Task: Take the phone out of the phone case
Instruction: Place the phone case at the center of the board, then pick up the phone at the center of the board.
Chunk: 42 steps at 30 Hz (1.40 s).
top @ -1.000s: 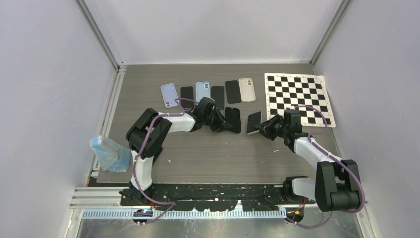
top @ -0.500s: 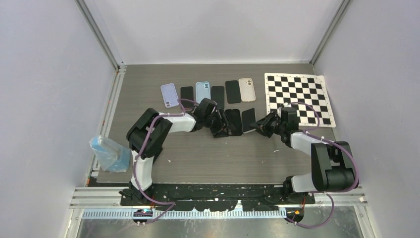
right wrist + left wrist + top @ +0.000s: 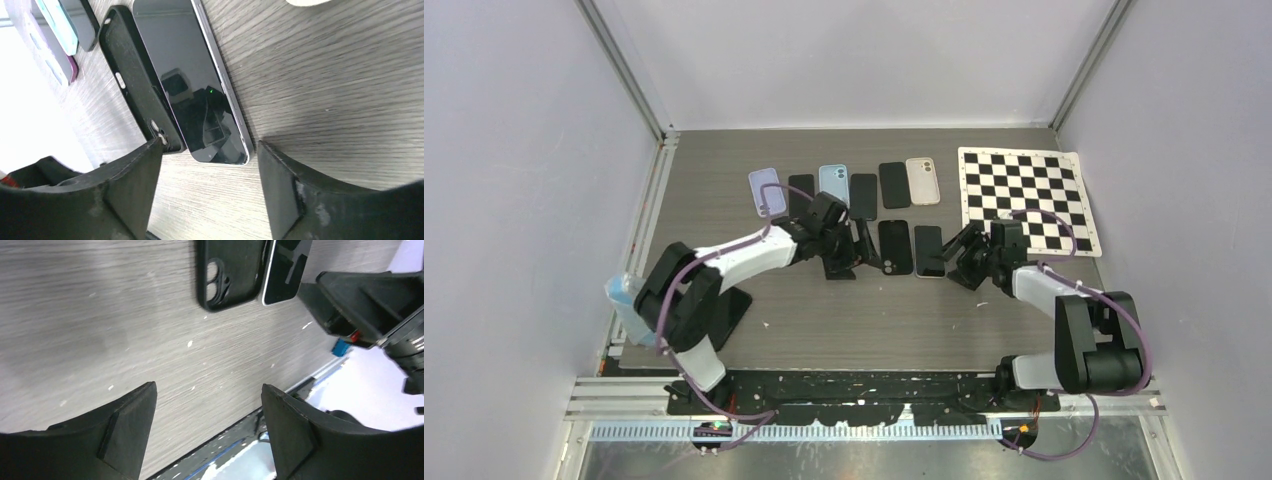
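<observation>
Table (image 3: 854, 320) near the arm bases offered free passage. Farther back, phone case (image 3: 895, 246) and phone (image 3: 930, 250) lay between left gripper (image 3: 856, 255) and right gripper (image 3: 959, 255); a row of phones and cases (image 3: 893, 185) stood behind.

- A black-and-white checkerboard mat (image 3: 1027, 198) lay flat at the back right of the grey wood-grain table (image 3: 844, 315).
- Six handsets and cases sat in a row along the back, left of the mat: a lilac case (image 3: 765, 192), a black phone (image 3: 801, 186), a light blue case (image 3: 832, 180), two more black phones (image 3: 863, 192) (image 3: 894, 185), and a beige case (image 3: 922, 181).
- A translucent blue packet (image 3: 639, 310) rested at the table's left edge, overhanging the aluminium rail (image 3: 654, 200).
- Plain grey walls (image 3: 854, 60) enclosed the table on three sides.
</observation>
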Tool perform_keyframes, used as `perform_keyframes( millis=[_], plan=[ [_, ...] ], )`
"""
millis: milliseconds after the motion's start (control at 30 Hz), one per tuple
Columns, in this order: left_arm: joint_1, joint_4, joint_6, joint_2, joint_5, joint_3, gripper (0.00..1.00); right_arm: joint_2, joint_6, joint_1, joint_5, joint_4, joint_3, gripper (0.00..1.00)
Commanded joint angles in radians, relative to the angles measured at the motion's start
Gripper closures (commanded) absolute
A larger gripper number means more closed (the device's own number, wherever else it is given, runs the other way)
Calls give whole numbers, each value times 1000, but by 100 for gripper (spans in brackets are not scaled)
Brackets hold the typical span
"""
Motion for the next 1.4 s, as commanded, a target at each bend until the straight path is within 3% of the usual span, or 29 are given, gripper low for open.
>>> perform_keyframes(
  millis=[0, 233, 433, 600, 733, 933, 1167, 1367],
  plan=[
    [-1, -267, 167, -176, -170, -12, 19, -66, -69, -3, 89, -100, 40, 20],
    [86, -517, 288, -407, -477, -66, 1, -153, -113, -4, 110, -175, 51, 10],
    [481, -492, 361, -558, -310, -214, 0, -252, -104, -3, 100, -195, 54, 3],
    [613, -444, 296, -539, -422, -271, 0, -289, -74, -3, 64, -186, 72, 1],
    [723, -338, 238, -496, -388, -321, 2, -320, -61, -4, 45, -190, 81, 1],
    [768, -291, 178, -459, -528, -332, 2, -373, -58, -3, 36, -200, 73, 0],
    [785, -215, 113, -409, -486, -418, 2, -355, -78, -3, 15, -202, 85, 0],
    [790, -220, 51, -541, -548, -505, 3, -360, -58, -4, -6, -177, 69, 0]
  ],
)
